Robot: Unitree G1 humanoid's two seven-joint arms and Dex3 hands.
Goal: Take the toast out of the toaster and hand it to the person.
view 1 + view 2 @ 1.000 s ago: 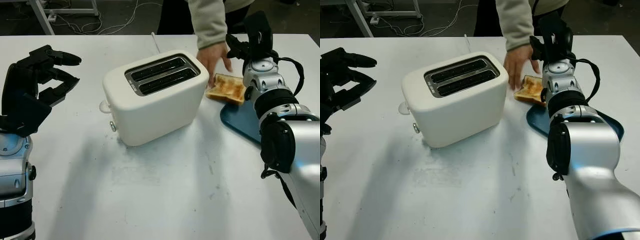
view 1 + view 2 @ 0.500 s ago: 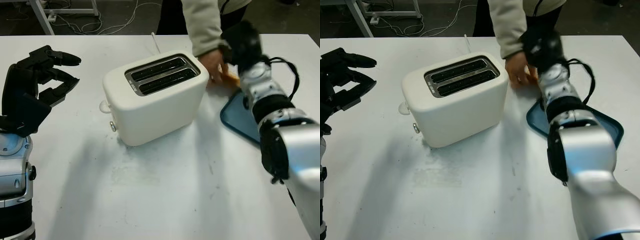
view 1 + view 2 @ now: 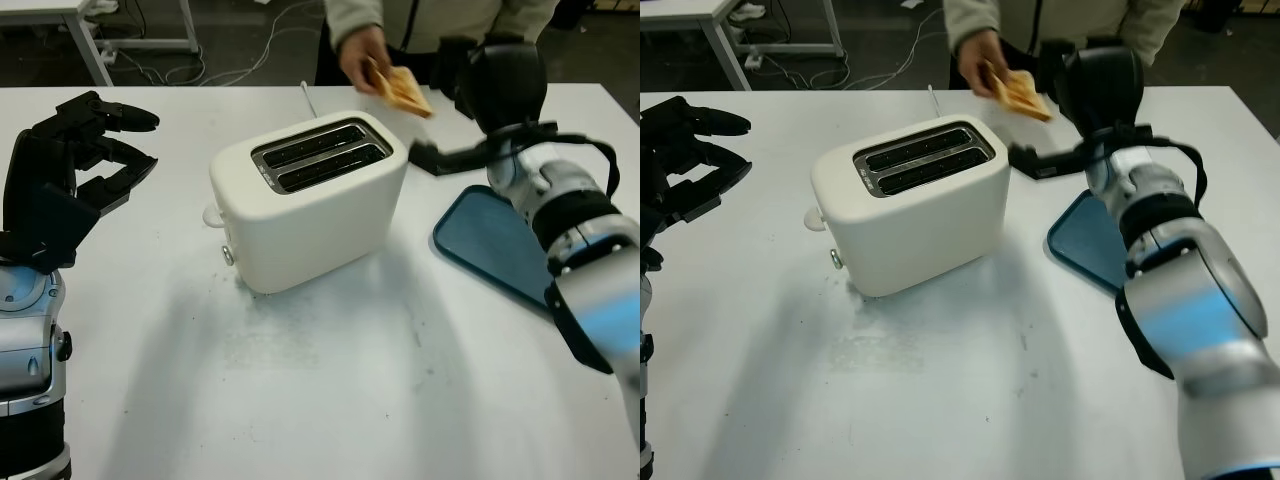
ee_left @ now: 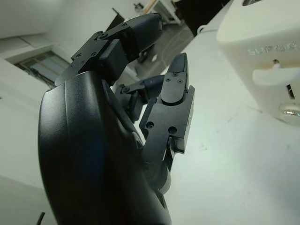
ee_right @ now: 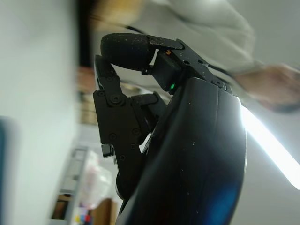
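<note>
Toast [image 3: 402, 90] has left the blue tray [image 3: 485, 243] beside the toaster [image 3: 310, 198] and is now in the person's hand [image 3: 362, 52] behind the toaster, so the handover looks done; right hand [image 3: 470, 120] holds nothing, left hand [image 3: 95, 150] idle and open

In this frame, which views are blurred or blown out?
Right wrist view: the person behind the right hand is smeared, with a bright glare streak. Left wrist view: sharp on the left hand and toaster. Eye views: crisp toaster, soft shadow.

2 head eyes overlook toaster [image 3: 308, 200], wrist cameras hug robot hands
</note>
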